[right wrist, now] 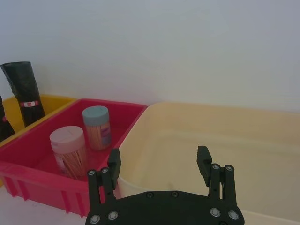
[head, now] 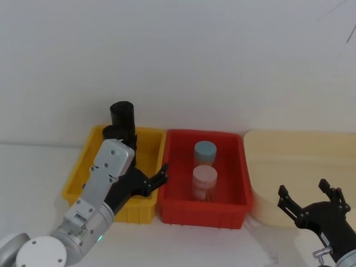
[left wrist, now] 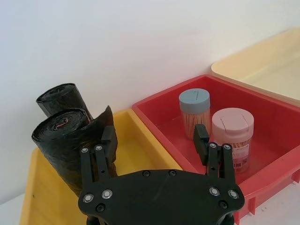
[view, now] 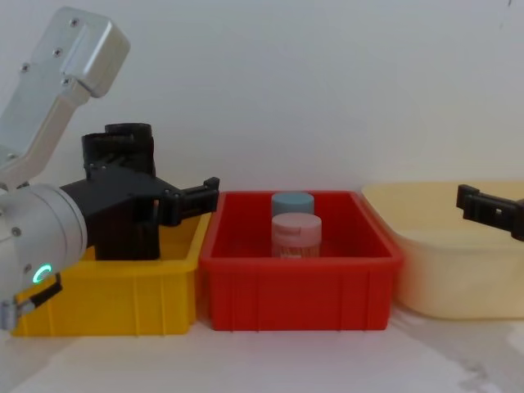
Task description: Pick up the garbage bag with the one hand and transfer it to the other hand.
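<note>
Garbage bag (left wrist: 61, 136) is standing in the yellow bin (left wrist: 138, 147), its base hiding behind your left hand (left wrist: 155, 136), gaping open beside it; your right hand (right wrist: 159, 160) is hovering open, far from that bin.

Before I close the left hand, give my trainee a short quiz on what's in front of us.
1. How many bag rolls stand in the yellow bin?
2. Where are the two jars? A. yellow bin B. red bin C. outside both bins
3. True or false: the left hand is shut on a roll.

Key
1. Two.
2. B.
3. False: it is open, hovering by the rolls with nothing gripped. The right hand is open too, by the cream tub.
</note>
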Controlling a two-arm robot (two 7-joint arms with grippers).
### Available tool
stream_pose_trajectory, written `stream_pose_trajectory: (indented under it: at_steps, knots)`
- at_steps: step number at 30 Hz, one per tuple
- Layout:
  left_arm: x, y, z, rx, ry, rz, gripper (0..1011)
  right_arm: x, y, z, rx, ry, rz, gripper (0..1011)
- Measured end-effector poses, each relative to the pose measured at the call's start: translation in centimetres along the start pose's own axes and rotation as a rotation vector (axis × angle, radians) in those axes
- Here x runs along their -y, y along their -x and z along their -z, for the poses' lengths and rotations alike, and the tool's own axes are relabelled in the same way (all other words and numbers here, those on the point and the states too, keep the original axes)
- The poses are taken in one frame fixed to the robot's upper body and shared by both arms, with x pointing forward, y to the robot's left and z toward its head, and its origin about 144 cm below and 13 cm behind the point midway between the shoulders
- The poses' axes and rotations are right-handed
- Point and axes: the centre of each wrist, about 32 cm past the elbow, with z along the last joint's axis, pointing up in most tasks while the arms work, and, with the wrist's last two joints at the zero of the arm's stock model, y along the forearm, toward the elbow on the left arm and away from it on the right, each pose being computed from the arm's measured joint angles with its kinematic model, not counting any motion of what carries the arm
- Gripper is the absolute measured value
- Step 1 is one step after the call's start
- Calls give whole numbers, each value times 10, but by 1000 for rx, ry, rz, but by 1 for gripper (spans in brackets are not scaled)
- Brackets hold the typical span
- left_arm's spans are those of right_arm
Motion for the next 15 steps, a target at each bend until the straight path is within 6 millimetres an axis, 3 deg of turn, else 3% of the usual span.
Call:
stream_pose_trajectory:
  at_steps: [15]
  knots:
    - [0, 0, 0, 0, 0, 0, 1000, 0, 0, 0, 0, 0, 0, 1001]
